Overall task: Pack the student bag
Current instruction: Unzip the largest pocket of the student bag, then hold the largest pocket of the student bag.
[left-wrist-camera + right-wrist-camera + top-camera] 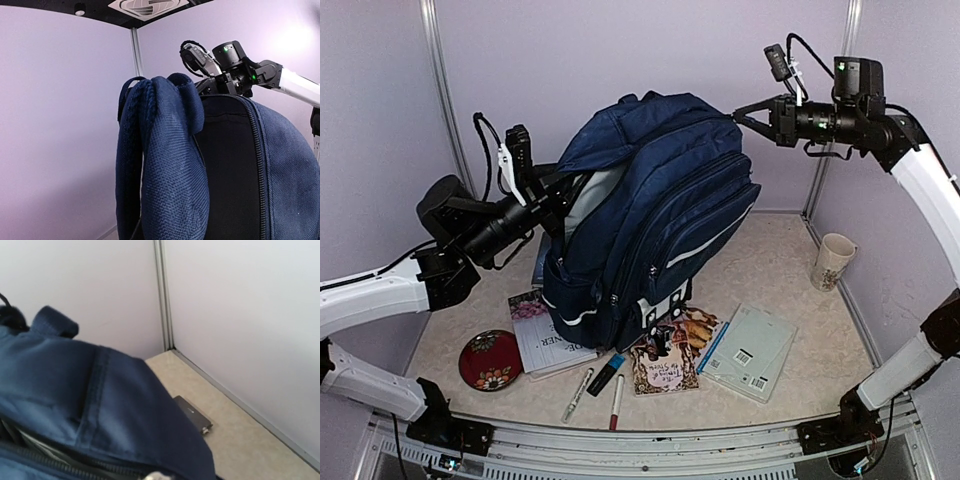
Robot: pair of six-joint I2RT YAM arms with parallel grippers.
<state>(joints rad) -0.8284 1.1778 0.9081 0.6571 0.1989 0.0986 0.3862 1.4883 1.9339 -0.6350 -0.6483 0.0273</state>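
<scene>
Beside the right pincer (741, 116) stands the student bag (655, 215).

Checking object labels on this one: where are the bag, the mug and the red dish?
bag (670, 215): top view, on its front panel.
mug (832, 262): top view, on its outer wall.
red dish (488, 358): top view, on its painted face.
</scene>
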